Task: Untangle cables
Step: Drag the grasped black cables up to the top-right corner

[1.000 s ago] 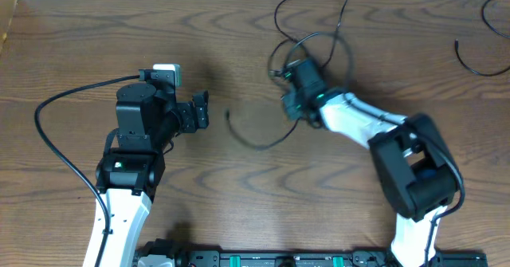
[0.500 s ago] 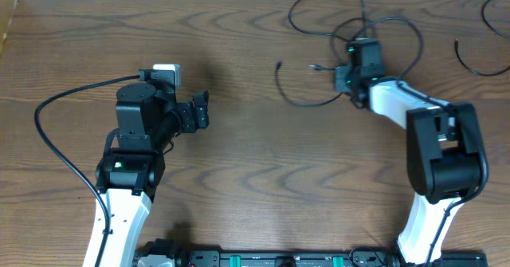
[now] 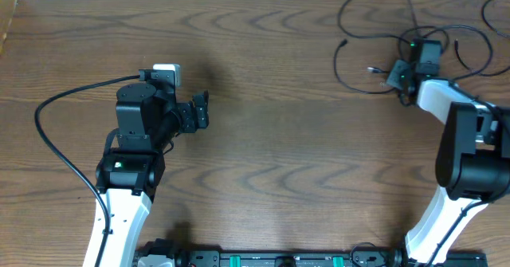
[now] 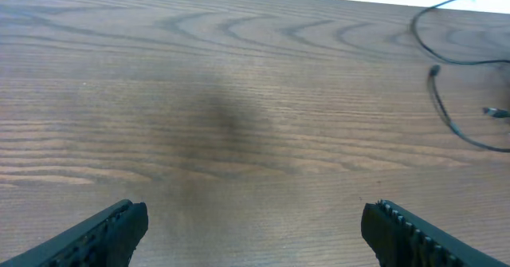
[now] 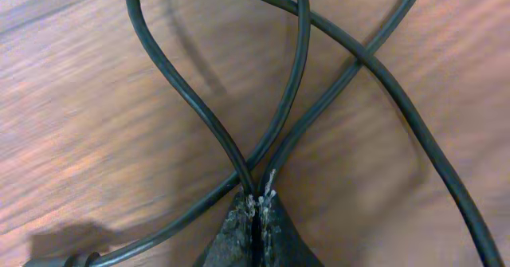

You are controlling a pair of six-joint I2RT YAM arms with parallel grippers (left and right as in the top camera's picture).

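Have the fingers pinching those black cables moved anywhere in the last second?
Yes. The right gripper, shut on the cables, has pulled them rightward, away from the unmoved left arm.

Blk cables [image 5: 300, 28] on brown wood-grain table [image 3: 279, 139]

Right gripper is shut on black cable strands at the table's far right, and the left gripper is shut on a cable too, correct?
No. The left wrist view shows the left gripper open and empty. The right gripper is shut on black cable strands at the table's far right.
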